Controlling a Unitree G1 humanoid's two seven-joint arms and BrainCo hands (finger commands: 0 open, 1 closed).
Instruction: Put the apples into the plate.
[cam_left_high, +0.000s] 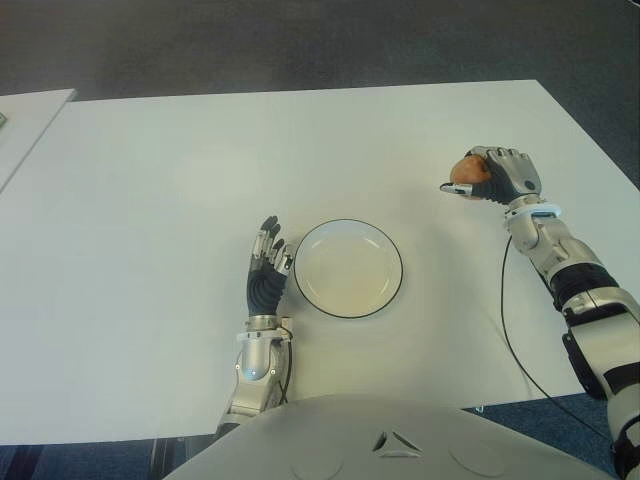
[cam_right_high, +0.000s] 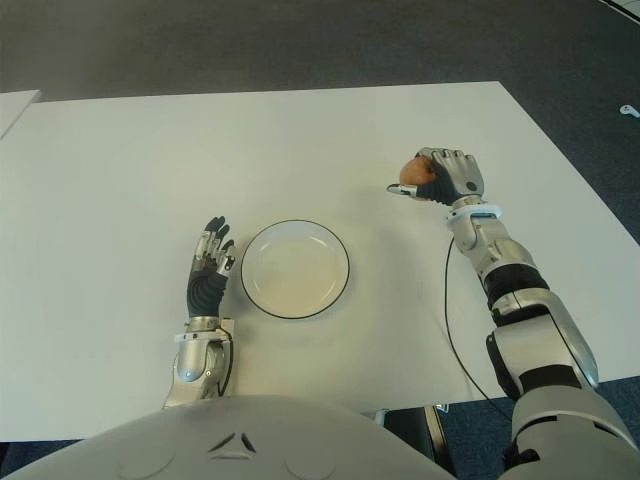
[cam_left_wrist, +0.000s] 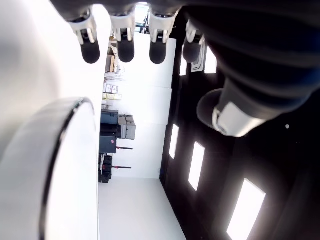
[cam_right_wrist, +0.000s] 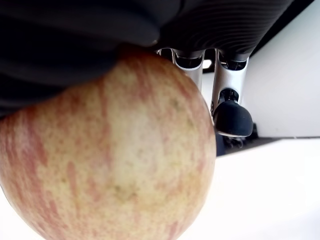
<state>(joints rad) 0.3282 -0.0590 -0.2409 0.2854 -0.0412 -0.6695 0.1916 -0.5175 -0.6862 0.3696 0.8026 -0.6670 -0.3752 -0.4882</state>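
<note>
- The left hand shows nearest the robot, just left of the plate, palm side turned toward it. Its fingers are extended and slack, holding nothing; in its wrist view the plate rim sits close beside them. It is idle.
- The plate, white with a dark rim, lies on the white table near the middle of the scene, a little right of the left hand. It holds no apple yet.
- The right hand is farther away and well to the right of the plate. It is clenched around the apple; the right wrist view fills with the fruit's red-streaked yellow skin, pressed against the palm with fingertips curling past its side.
- The apple is lifted clear of the table.
- The relation that matters: the plate lies to the left of, and nearer than, the held apple. My judgement is that the right arm must carry the fruit leftward and back toward the robot until it is over the plate's middle, then let go.
- The apple is roughly round, so no long axis needs aligning; it may roll toward the rim if dropped off-centre.
- No other apple is visible on the table.
</note>
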